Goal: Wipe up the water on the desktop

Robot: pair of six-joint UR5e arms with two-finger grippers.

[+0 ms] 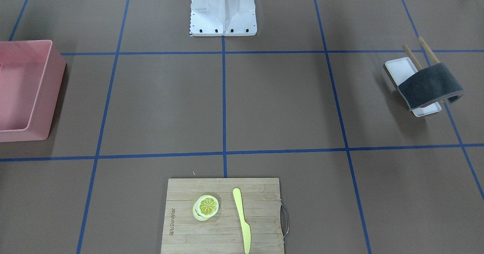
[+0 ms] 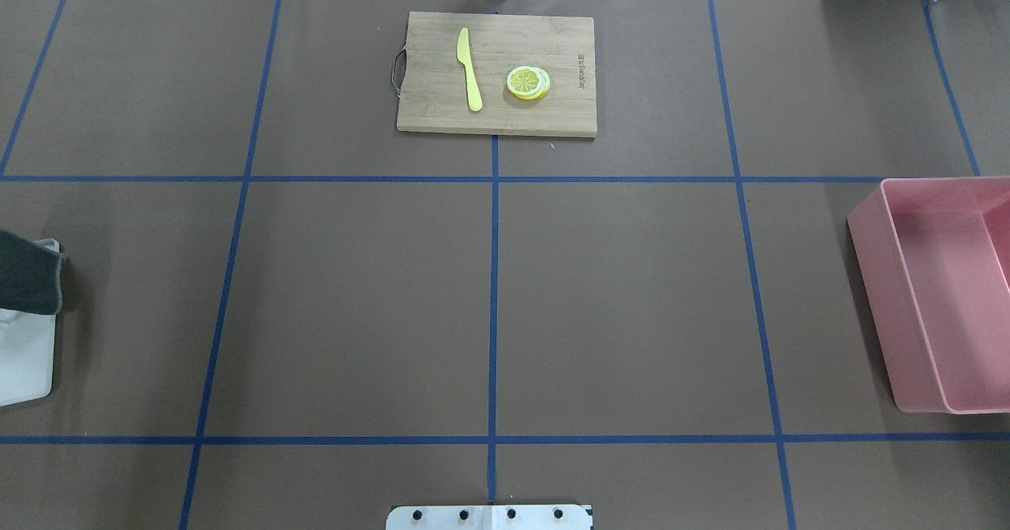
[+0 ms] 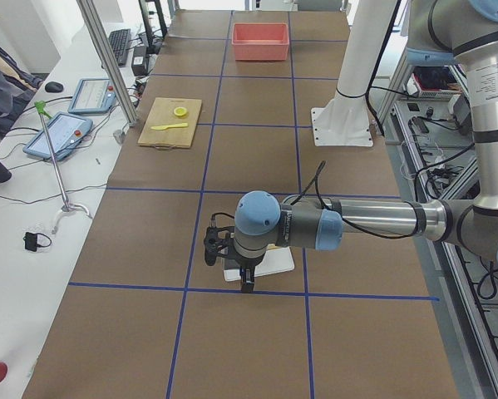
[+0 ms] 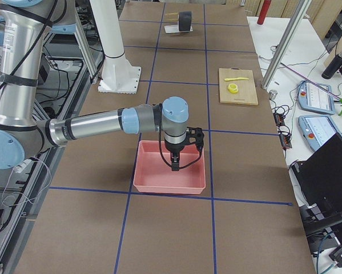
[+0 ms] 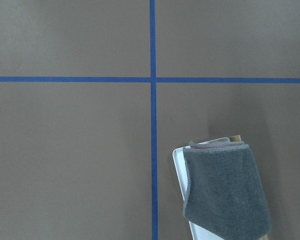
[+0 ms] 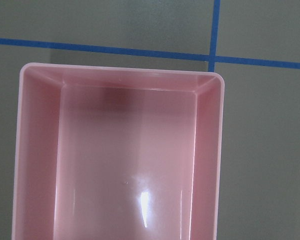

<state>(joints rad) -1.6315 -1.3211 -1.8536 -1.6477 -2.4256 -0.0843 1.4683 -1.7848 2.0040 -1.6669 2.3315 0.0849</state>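
**Bench** [image 1: 287,102]: matte brown top with a blue tape grid, lying under both arms and carrying every item below.
**Left hand** [image 3: 246,283]: hangs over the white tray [image 1: 397,67] at the robot's left end. It is wide open and holds nothing.
**Right hand** [image 4: 174,165]: hangs over the pink bin [image 1: 56,95] at the opposite end. It is likewise wide open.
**Grey towel** [image 1: 431,85]: draped over two wooden sticks [image 1: 412,57] that cross the tray.
**Bamboo cutting board** [image 1: 261,223]: at the bench edge opposite the robot, bearing a yellow knife [image 1: 242,218] and lemon slices [image 1: 207,206].

Only lettering: dark brand mark [image 1: 172,222] burnt into bamboo cutting board [image 1: 223,223], one short word running along the edge opposite the metal handle [image 1: 285,222]. Letters too small and blurred; not legible in either view.
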